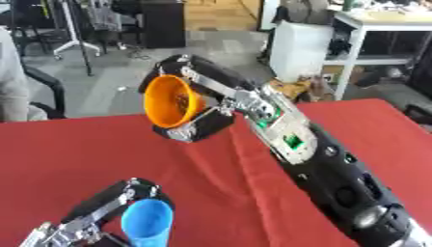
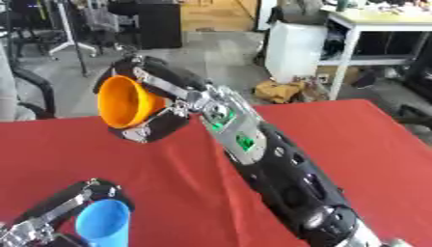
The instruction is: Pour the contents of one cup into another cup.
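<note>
The right hand [image 1: 195,103], black with silver joints, was curled around a smooth orange plastic cup [image 1: 172,101], conical in shape. It held the cup tipped on its side above the far part of the wrinkled red tablecloth [image 1: 101,149], the open mouth facing the camera and something dark showing inside. Near the lower left corner, the left hand [image 1: 105,212] had its fingers wrapped around a glossy blue plastic cup [image 1: 148,223], held nearly upright, well apart from the orange one.
</note>
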`<move>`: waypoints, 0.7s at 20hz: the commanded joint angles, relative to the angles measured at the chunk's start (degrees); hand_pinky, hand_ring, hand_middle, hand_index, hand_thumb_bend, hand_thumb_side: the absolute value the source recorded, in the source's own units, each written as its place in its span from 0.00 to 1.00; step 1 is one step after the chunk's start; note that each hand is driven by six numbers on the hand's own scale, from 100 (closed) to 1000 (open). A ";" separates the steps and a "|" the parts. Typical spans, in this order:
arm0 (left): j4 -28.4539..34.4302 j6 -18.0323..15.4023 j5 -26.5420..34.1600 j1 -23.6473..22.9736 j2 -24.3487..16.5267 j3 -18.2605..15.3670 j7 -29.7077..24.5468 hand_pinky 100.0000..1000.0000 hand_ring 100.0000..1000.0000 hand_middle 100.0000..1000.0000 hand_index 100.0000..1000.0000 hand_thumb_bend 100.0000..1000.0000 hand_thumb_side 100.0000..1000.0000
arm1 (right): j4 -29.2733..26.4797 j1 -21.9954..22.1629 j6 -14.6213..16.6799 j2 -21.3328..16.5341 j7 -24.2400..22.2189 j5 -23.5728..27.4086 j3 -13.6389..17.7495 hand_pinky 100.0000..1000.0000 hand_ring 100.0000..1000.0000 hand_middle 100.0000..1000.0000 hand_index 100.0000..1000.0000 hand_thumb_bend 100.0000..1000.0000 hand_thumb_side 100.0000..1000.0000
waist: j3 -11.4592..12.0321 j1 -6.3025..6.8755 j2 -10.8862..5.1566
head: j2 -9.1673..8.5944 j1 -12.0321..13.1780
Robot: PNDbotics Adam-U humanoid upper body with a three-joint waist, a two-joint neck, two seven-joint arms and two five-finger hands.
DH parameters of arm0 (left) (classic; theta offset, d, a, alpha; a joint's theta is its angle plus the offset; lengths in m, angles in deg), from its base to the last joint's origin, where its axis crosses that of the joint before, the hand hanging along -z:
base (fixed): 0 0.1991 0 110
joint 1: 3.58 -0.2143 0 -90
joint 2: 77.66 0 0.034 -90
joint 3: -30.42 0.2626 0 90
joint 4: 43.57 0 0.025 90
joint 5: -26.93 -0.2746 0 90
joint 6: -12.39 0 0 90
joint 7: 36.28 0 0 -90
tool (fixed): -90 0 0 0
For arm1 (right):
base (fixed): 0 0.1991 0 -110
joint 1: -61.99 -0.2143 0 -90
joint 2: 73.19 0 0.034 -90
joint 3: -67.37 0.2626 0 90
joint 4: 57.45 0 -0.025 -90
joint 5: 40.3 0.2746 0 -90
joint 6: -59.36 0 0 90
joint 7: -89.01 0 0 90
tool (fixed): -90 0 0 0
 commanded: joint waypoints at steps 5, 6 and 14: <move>-0.61 -1.00 -1.14 1.51 0.17 -0.50 0.49 0.46 0.36 0.40 0.64 0.46 0.00 | -0.35 -0.86 2.89 0.31 1.48 -5.21 0.05 0.65 0.47 0.56 0.72 0.24 0.00 | -0.14 0.27 -1.20 | -0.33 0.17; -0.62 -1.02 -1.06 1.48 0.15 -0.65 0.69 0.46 0.36 0.40 0.64 0.46 0.00 | -0.51 -0.80 3.24 0.32 1.68 -5.72 0.01 0.65 0.47 0.56 0.72 0.24 0.00 | -0.14 0.29 -1.20 | -0.34 0.18; -0.42 -0.42 0.88 1.09 0.08 -1.67 1.40 0.45 0.35 0.40 0.63 0.46 0.00 | -2.44 -0.62 5.07 0.21 3.59 -9.98 0.09 0.65 0.46 0.55 0.71 0.22 0.00 | -0.22 0.54 -1.23 | -0.41 0.03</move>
